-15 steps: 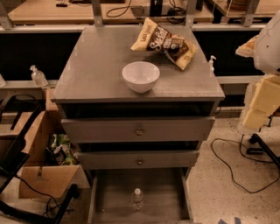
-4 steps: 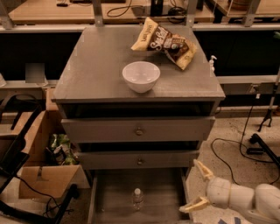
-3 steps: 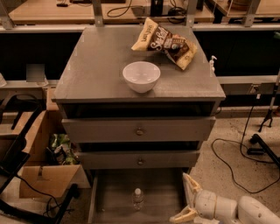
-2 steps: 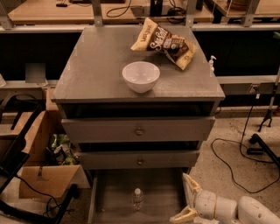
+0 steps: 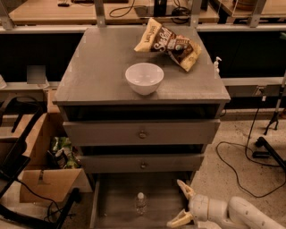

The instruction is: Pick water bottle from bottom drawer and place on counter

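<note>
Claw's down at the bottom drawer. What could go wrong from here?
The open claw sits at the right of the drawer, apart from the upright bottle; a sideways nudge could topple it. Lifting out, the arm may catch the drawer front above. On the counter, the bowl and chip bag crowd the middle and back.

Robot lab / office test bay. Grey drawer cabinet stands on a speckled floor. Wooden desks with loose wiring run behind the cabinet, black cables trail right of it, and an open cardboard box of clutter sits left of it. Gripper, fingers spread, is low at the cabinet's front right, over the bottom drawer edge.
</note>
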Robot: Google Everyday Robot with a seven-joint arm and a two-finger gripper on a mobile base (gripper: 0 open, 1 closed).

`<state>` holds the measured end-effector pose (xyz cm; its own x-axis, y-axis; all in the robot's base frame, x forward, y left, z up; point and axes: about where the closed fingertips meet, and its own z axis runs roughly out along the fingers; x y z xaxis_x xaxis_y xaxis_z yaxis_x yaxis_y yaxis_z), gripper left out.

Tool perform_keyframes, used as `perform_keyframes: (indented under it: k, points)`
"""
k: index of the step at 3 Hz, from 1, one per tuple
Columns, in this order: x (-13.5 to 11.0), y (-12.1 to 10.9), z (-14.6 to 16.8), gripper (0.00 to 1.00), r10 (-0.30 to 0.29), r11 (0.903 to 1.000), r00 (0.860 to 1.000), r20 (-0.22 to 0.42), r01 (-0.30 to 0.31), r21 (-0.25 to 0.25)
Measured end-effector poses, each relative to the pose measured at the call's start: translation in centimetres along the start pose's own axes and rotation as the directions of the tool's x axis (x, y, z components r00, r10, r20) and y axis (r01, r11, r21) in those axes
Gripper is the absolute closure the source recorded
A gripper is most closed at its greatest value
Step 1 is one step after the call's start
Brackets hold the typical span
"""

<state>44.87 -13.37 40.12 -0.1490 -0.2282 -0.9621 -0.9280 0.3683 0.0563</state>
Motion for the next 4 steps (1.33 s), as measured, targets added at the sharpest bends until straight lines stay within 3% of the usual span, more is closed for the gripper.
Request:
perform_keyframes:
  k: [2, 3, 4]
  points:
    - [9.1, -4.4, 5.0, 0.00, -0.070, 0.9975, 0.993, -0.091, 0.068, -0.019]
    - [12.0, -6.3, 7.2, 0.00, -0.093, 0.9954, 0.991, -0.093, 0.091, -0.029]
    - [13.9, -7.0, 9.6, 0.00, -0.067, 0.9970, 0.997, -0.040, 0.065, -0.043]
